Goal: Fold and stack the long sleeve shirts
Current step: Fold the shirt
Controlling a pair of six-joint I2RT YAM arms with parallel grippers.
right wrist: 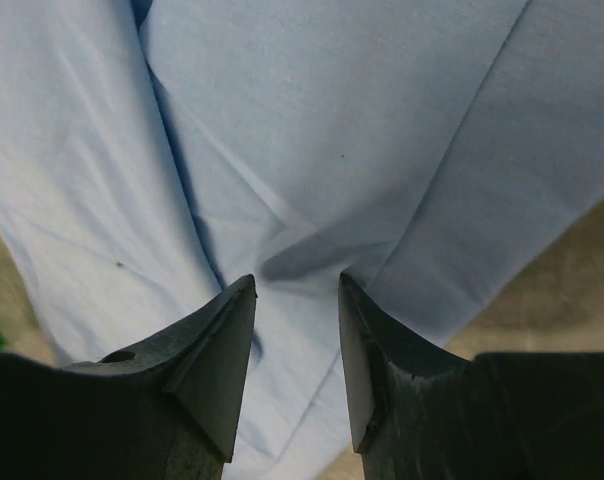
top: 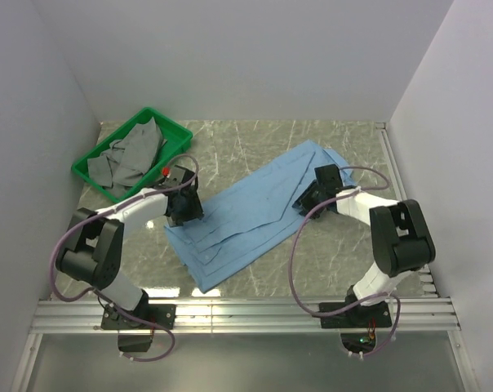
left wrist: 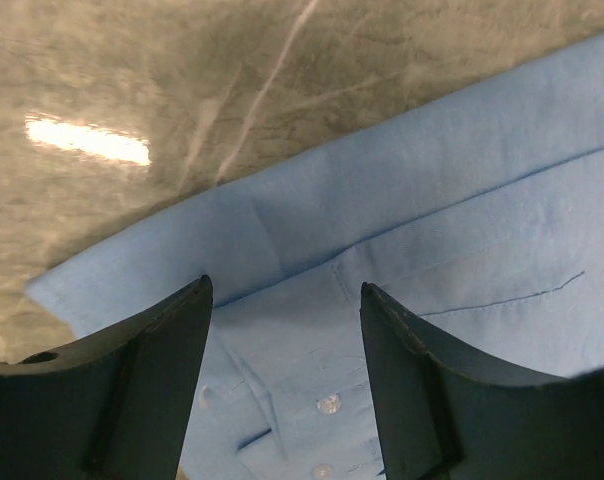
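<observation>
One marbled counter (top: 255, 147) carries everything. Across its middle a light blue long sleeve shirt (top: 255, 214) lies on a slant, running from near the left-centre toward the far right corner. It looks already narrowed into a long band, with layered edges showing along its near side. A green bin (top: 179, 137) sits at the far left corner, holding grey garments (top: 132, 153).

The left pincer (top: 185, 208) hangs over the shirt's left end and the right pincer (top: 308, 196) over its far right part. Both are released. The left one's fingers are spread wide just above the cloth edge, where small white buttons (left wrist: 329, 403) show. The right one's fingers stand closer together, over a raised crease, with nothing clamped.

The step in hand is probably a crosswise fold. The risk is a shallow pinch: the cloth is thin and stacked in layers, so either pincer may catch only the top sheet, and the band would peel open on the lift. If one arm rises ahead of the other, the shirt could skew or drag along the counter.
</observation>
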